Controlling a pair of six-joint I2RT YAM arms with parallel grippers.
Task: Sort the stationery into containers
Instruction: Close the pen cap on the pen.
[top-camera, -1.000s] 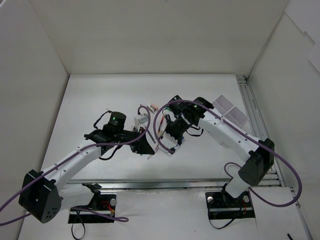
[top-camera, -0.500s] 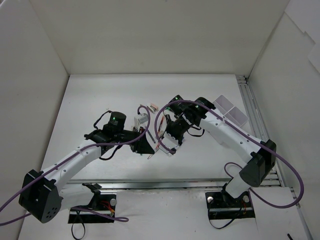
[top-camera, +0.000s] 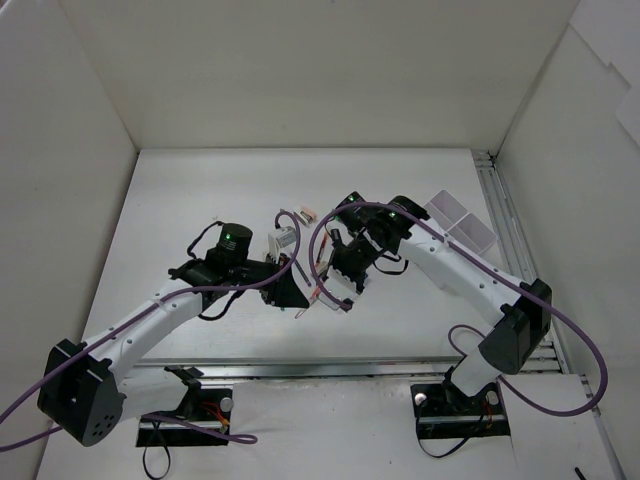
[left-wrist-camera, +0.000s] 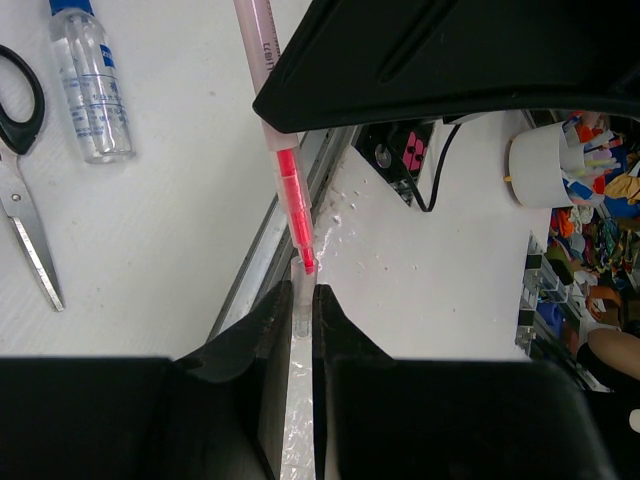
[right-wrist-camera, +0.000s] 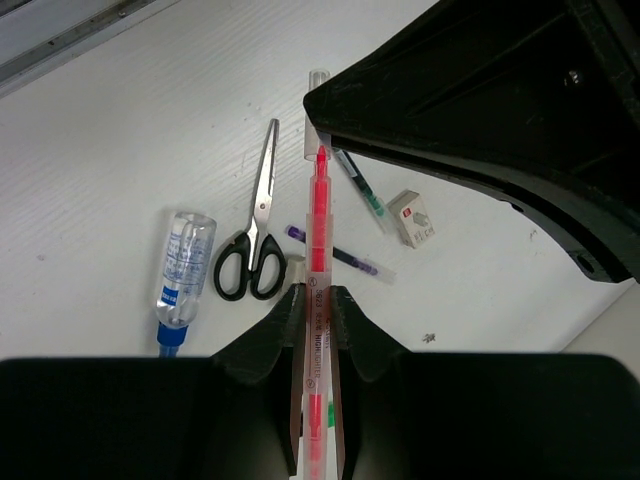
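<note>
Pink highlighter was pinched by its barrel between the narrow jaws of the right gripper, low in the middle of the right wrist view, with its bare pink tip pointing up the frame. The tip reached the mouth of a clear cap. The left gripper clamped that cap between closed jaws at the bottom centre of the left wrist view. How far the tip sat inside the cap could not be told.

In the top view both grippers met near the middle of the frame, above the white table. The organizer tray stood toward the right edge, well apart from the pink highlighter.

Below the held pieces, more stationery lay loose on the table. Black-handled scissors lay with blades together just left of the barrel in the right wrist view. A glue bottle lay farther left, its blue cap toward the bottom. A green pen and an eraser lay right of the tip. A dark pen crossed behind the barrel.
</note>
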